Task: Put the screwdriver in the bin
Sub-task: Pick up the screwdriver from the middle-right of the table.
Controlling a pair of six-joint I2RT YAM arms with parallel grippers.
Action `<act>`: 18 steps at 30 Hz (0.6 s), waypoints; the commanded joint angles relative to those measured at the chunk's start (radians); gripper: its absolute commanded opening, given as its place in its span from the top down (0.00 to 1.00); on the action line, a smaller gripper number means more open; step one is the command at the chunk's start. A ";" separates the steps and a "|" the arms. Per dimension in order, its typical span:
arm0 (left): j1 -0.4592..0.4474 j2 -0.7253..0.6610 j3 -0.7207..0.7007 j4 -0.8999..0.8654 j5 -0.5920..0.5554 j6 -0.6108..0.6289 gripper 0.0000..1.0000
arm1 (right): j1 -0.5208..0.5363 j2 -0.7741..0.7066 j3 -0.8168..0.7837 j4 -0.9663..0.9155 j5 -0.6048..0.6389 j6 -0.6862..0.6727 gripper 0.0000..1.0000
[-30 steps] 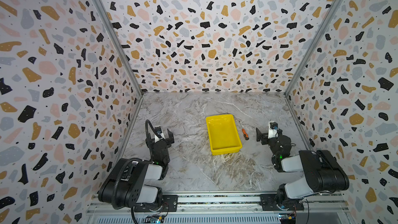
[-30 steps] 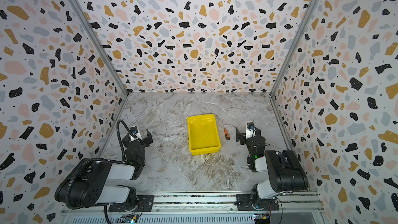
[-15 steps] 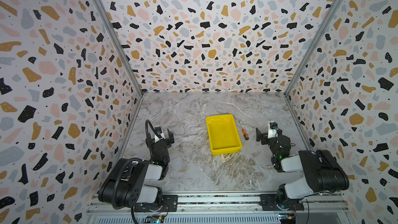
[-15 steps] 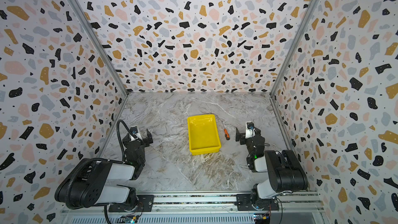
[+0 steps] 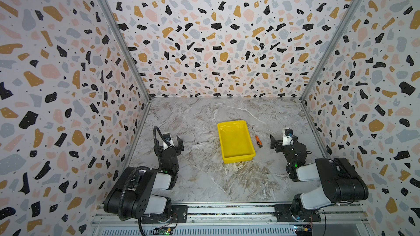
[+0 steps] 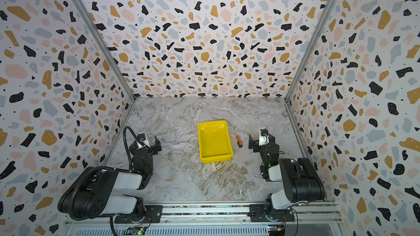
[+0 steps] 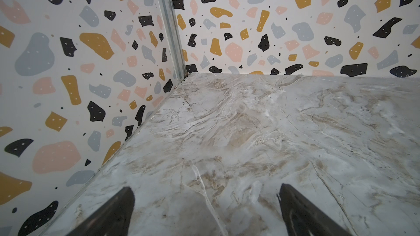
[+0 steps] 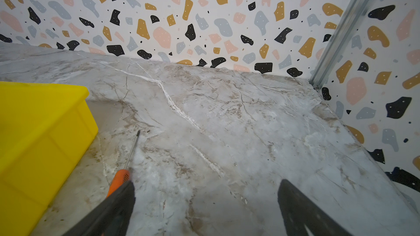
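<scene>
Screwdriver (image 5: 258, 140) lies between bin (image 5: 235, 141) and open right end effector (image 5: 280, 142).

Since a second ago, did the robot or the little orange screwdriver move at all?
No, nothing visibly changed. The screwdriver lies on the marble table in the same spot, beside the yellow bin and not in it. The right gripper stays open near the screwdriver, holding nothing, and the left gripper stays open too, off by itself.
</scene>
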 commanded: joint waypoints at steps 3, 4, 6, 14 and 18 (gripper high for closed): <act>0.005 -0.015 0.014 0.042 -0.001 -0.011 0.00 | -0.007 -0.007 0.012 0.008 -0.016 0.002 0.01; 0.006 -0.017 0.011 0.043 0.003 -0.009 0.00 | -0.007 -0.007 0.011 0.008 -0.014 0.000 0.01; 0.004 -0.019 0.010 0.042 0.013 -0.010 0.00 | -0.004 -0.008 0.009 0.011 -0.008 -0.001 0.01; 0.003 -0.115 -0.042 0.052 0.212 0.068 0.00 | 0.084 -0.123 -0.169 0.254 0.139 -0.044 0.01; 0.002 -0.280 0.140 -0.426 0.244 0.014 0.00 | 0.107 -0.300 -0.169 0.071 0.164 -0.024 0.01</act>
